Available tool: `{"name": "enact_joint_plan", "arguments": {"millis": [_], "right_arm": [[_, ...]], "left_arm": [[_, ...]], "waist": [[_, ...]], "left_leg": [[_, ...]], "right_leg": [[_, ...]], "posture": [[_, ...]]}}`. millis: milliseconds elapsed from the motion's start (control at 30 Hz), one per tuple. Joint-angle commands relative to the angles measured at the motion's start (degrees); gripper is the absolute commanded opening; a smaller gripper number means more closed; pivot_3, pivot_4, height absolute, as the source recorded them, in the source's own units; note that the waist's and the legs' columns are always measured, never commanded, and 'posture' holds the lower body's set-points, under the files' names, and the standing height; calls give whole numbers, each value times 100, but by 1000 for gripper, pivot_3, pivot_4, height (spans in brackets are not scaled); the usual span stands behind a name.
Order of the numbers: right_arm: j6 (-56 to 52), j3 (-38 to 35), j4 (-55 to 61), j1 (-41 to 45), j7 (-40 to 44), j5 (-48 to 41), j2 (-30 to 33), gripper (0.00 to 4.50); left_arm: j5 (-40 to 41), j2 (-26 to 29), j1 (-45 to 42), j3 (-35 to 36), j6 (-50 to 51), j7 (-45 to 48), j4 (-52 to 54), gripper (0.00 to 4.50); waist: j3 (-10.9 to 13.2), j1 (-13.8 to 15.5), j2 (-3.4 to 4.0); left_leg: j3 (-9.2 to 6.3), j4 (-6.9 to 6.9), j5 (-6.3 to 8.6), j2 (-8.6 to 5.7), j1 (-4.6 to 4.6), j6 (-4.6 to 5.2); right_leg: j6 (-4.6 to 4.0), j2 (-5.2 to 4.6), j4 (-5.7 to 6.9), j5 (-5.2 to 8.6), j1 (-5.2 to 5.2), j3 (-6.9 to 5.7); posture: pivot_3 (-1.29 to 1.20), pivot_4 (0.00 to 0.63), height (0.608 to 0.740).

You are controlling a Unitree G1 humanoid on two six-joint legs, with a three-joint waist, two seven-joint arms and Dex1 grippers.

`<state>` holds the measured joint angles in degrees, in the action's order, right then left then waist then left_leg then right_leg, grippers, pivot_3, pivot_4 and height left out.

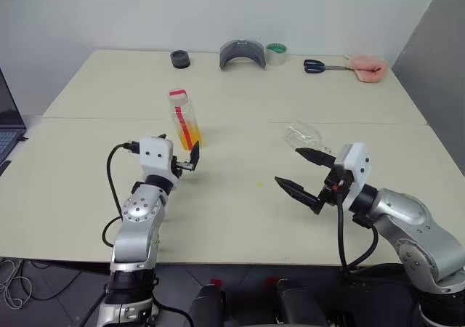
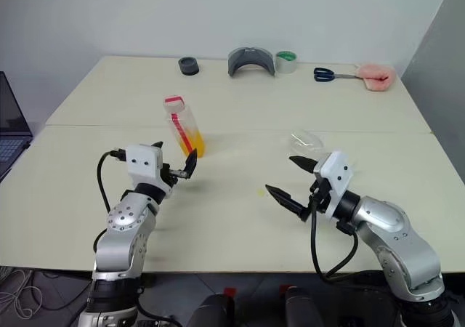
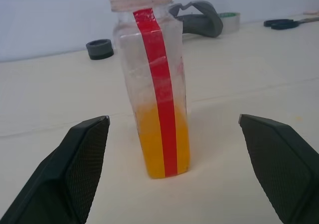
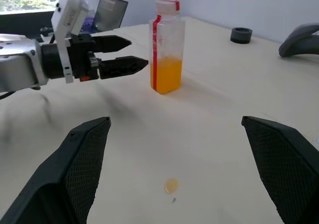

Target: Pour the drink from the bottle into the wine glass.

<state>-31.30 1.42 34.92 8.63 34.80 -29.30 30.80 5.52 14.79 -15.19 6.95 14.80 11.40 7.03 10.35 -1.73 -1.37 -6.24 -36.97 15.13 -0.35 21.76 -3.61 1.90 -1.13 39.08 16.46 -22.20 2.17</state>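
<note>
The bottle (image 1: 183, 116) stands upright and capped on the table, left of centre. The orange drink (image 3: 162, 144) fills its lower third. My left gripper (image 1: 190, 157) is open and level, just short of the bottle, which lies straight ahead between its fingers (image 3: 82, 154) without touching them. The wine glass (image 1: 304, 133) lies on its side at the right of the table. Just in front of the glass, my right gripper (image 1: 288, 166) hangs above the table, open wide and empty, pointing toward the bottle (image 4: 167, 47) and the left gripper (image 4: 119, 55).
A small orange drop (image 4: 171, 185) lies on the table between the arms. Along the far edge are a black ring (image 1: 180, 59), a grey curved piece (image 1: 243, 54), a green tape roll (image 1: 276, 53), scissors (image 1: 320, 66) and a pink cloth (image 1: 367, 68). A laptop (image 1: 7, 123) sits at the far left.
</note>
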Motion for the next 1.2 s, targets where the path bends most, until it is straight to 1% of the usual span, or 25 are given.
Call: {"name": "enact_joint_plan", "arguments": {"millis": [33,333,600,933,1200], "right_arm": [[187,97,167,109,-26,238,48,4500],[304,249,187,110,-15,471,-12,4500],[328,275,132,204,26,527,-48,4500],[254,494,-210,939,354,391,-151,4500],[291,578,-395,1187,462,424,-253,4500]], "left_arm": [[6,56,-280,45,96,-38,-97,4479],[-48,-54,-885,-92,198,-142,-547,4479],[-80,-3,-1380,30,-9,-268,-1190,4479],[-228,-42,-2119,44,-400,-549,-2208,4479],[-247,-140,-2507,60,-548,-844,-2727,4479]], "waist": [[0,0,0],[0,0,0],[1,0,-1],[1,-2,-1],[1,0,-2]], "left_leg": [[0,0,0,0,0,0],[0,-1,-1,-1,2,-1],[-1,0,-1,-1,2,-1],[-2,-1,-1,-2,3,-2],[-1,-1,-1,-4,8,-2]], "right_leg": [[0,0,0,0,-1,0],[2,-1,-1,-1,-2,-1],[2,-1,-1,-1,-2,0],[4,-1,-3,-2,-3,-3],[5,-5,-5,-3,-6,-2]], "posture": [[0,150,740],[0,150,740],[0,150,740],[0,150,740],[0,150,740]]}}
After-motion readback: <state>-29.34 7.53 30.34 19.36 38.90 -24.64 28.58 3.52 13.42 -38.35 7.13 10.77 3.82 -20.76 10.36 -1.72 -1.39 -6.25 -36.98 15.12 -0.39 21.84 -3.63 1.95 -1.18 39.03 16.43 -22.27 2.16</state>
